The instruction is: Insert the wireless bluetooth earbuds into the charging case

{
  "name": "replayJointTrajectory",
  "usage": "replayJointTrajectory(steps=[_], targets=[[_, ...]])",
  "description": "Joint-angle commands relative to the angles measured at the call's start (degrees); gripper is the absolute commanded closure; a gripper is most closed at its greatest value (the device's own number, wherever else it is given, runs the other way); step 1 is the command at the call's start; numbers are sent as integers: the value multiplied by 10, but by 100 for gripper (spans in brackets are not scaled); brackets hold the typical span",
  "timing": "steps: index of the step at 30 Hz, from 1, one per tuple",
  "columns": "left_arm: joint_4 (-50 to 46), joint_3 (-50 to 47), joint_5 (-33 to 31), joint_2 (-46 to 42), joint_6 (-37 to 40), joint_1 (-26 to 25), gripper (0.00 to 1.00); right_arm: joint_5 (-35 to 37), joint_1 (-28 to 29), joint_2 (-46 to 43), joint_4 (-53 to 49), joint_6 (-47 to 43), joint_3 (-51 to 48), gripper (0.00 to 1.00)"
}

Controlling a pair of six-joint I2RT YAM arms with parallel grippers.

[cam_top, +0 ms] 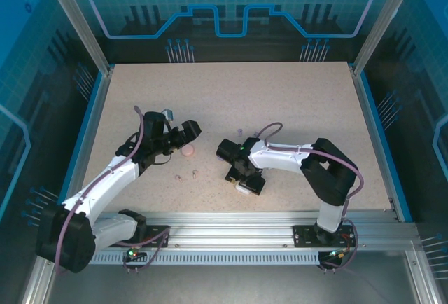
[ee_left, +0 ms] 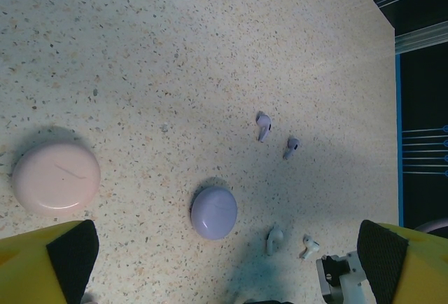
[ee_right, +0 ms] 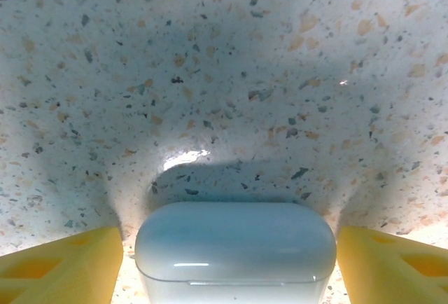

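**Cases: three.** The pink case (ee_left: 56,176) and the purple case (ee_left: 214,211) lie closed on the tabletop (ee_left: 175,52), well apart. The white case (ee_right: 234,241) lies closed between the fingers of the right pincer (ee_right: 234,265).

**Earbuds: six, all loose on the tabletop.**
- Two purple earbuds (ee_left: 263,126) lie near each other, beyond the purple case.
- Two white earbuds (ee_left: 274,239) lie just beside the purple case.
- Two specks near the pink case in the top view are probably the pink earbuds (cam_top: 194,174).

**Left pincer** (ee_left: 227,251): wide, holding nothing.

**Right pincer:** open, with one finger at each end of the white case. A thin gap shows at one finger.
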Motion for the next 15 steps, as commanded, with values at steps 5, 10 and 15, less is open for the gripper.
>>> replayJointTrajectory(steps=[5,10,15], targets=[[5,18,22,7,0,-7,1,6,-8,14,-3,11,-12,26],[39,12,55,8,-5,-7,1,8,-8,13,-1,11,-18,31],[53,18,59,13,-37,-5,1,8,-8,11,3,10,-24,42]])
